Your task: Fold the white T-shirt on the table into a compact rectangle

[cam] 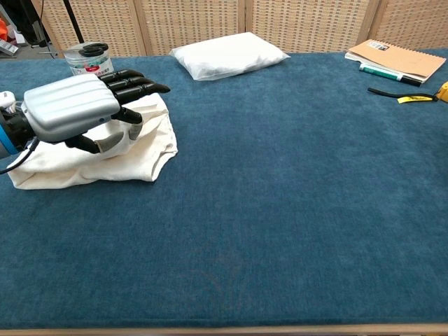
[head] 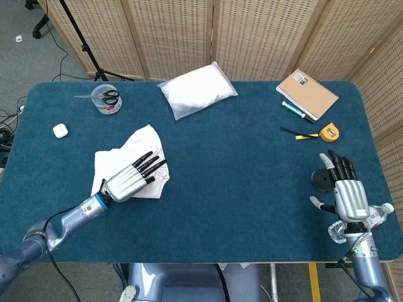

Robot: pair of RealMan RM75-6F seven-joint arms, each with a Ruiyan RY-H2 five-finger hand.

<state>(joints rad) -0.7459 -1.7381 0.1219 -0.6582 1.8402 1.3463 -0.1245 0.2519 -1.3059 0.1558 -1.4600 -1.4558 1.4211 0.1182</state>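
The white T-shirt (head: 141, 139) lies bunched on the left of the blue table (head: 239, 163); it also shows in the chest view (cam: 150, 143). My left hand (head: 130, 178) hovers low over its near right part, fingers stretched toward the back right. From the chest view the left hand (cam: 73, 108) appears to pinch a fold of the cloth under its thumb, with the fold raised off the table. My right hand (head: 345, 192) hovers at the front right edge, fingers spread, holding nothing. It is outside the chest view.
A white plastic-wrapped pack (head: 197, 89) lies at the back centre. A jar with scissors (head: 106, 99) and a small white case (head: 60, 130) are at the back left. A notebook (head: 306, 93), pen, tape measure (head: 329, 132), black disc (head: 320, 181) and bottle (head: 380, 216) are on the right.
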